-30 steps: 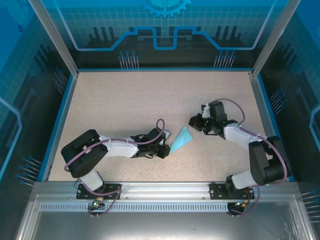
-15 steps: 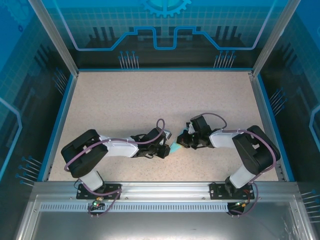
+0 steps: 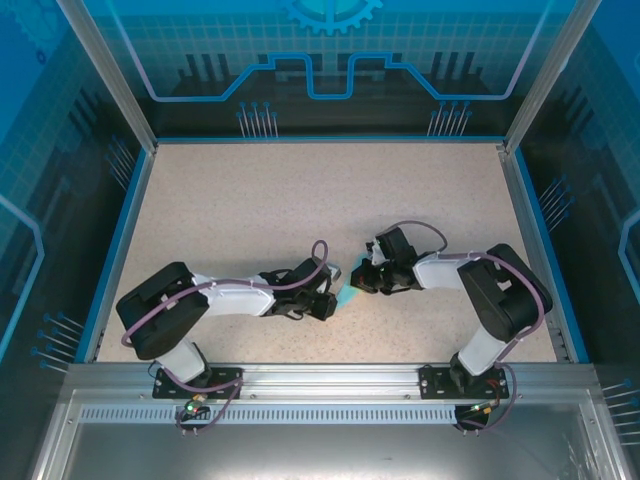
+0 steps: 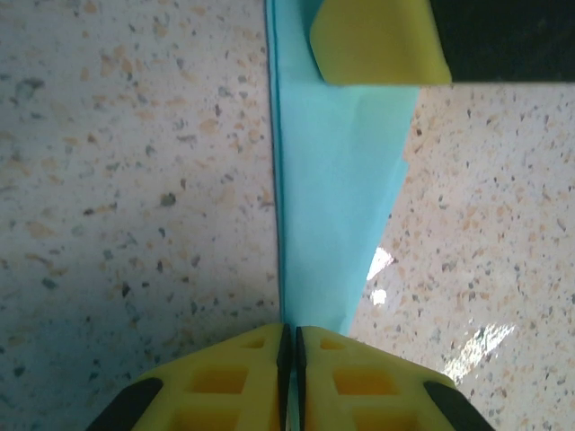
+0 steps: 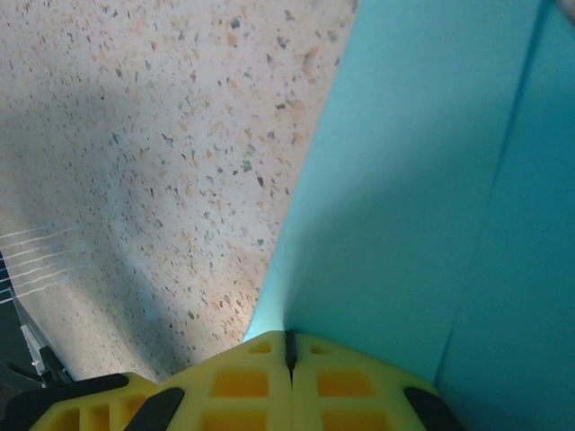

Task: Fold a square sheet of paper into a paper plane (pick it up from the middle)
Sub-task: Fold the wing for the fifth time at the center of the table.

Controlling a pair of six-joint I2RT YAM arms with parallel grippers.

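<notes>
The paper plane (image 4: 337,189) is a slim, pointed fold of light-blue paper with a long crease, lying flat on the speckled table. From above only a sliver of the paper plane (image 3: 346,297) peeks out between the two grippers. My left gripper (image 3: 335,294) is shut on the narrow end, and the paper runs straight into the closed pads (image 4: 260,373). My right gripper (image 3: 359,282) meets it from the other side, shut on nothing, with its closed tips down on top of the flat paper. One right fingertip (image 4: 377,40) rests on the paper's far end.
The speckled table (image 3: 300,200) stretches bare behind and to both sides of the arms. A blue rim (image 3: 118,250) and metal posts close it in. Both forearms lie low across the near middle, their grippers almost touching.
My right arm has swung left from the right side and come down on the paper's far end. The paper is now mostly covered. The left gripper has barely moved.
</notes>
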